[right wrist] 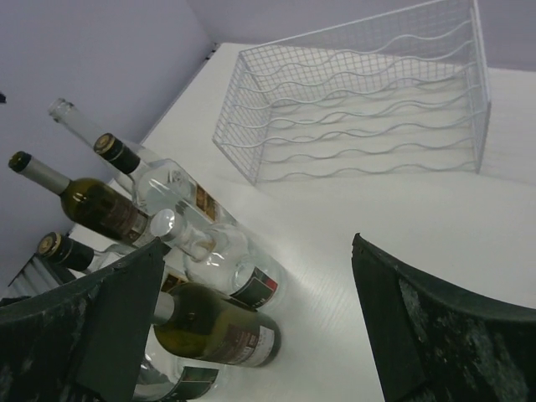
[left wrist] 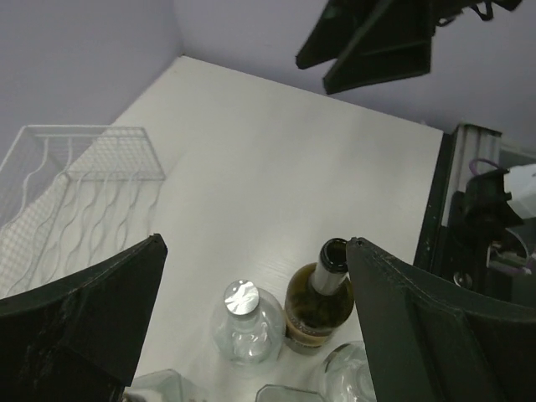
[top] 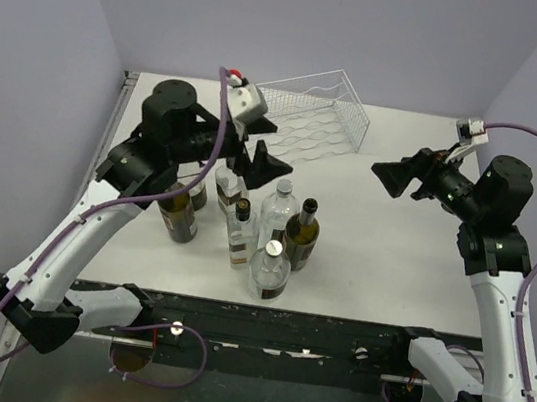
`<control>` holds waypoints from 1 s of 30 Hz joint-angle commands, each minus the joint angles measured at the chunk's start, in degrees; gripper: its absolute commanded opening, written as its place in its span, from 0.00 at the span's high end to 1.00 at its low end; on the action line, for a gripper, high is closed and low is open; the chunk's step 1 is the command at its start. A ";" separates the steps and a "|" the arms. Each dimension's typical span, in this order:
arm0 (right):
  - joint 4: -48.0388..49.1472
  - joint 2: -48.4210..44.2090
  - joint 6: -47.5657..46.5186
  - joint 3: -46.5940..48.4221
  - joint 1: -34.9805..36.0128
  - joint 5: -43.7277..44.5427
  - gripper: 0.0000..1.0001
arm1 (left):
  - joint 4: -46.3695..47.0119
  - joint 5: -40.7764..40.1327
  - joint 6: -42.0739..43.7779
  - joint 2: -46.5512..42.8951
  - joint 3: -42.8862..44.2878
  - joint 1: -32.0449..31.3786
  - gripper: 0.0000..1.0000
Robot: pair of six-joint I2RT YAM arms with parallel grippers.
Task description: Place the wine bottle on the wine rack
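A dark green wine bottle (top: 301, 234) stands upright at the right of a cluster of bottles in the middle of the table; it also shows as the wine bottle (left wrist: 321, 303) and the wine bottle (right wrist: 213, 328). The white wire wine rack (top: 313, 117) sits at the back centre with nothing in it, and appears as the rack (left wrist: 79, 193) and the rack (right wrist: 360, 100). My left gripper (top: 275, 169) hovers open above the cluster, behind the bottles. My right gripper (top: 386, 173) hangs open to the right, pointing at the cluster. Neither holds anything.
Clear glass bottles (top: 279, 209) (top: 269, 271) (top: 239, 235) stand around the wine bottle. Another dark bottle (top: 178, 216) stands under the left arm. Grey walls close the back and sides. A clear bottle (left wrist: 243, 322) sits below the left fingers.
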 commanded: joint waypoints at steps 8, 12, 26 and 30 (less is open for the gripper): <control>0.75 -1.72 -2.10 -2.87 2.00 -8.46 0.00 | 0.88 -7.38 9.32 4.18 -2.18 -9.59 0.01; -4.40 -1.46 -12.71 -2.52 15.60 4.06 0.01 | 3.07 -11.33 8.44 2.52 -4.29 -9.59 0.01; -0.91 4.07 -15.99 -4.36 37.07 20.71 0.17 | 2.82 -23.65 5.98 -2.94 -7.63 -9.15 0.01; 0.50 5.83 -15.82 -5.15 40.50 24.57 0.20 | 1.85 -25.14 5.80 -3.90 -8.24 -8.97 0.01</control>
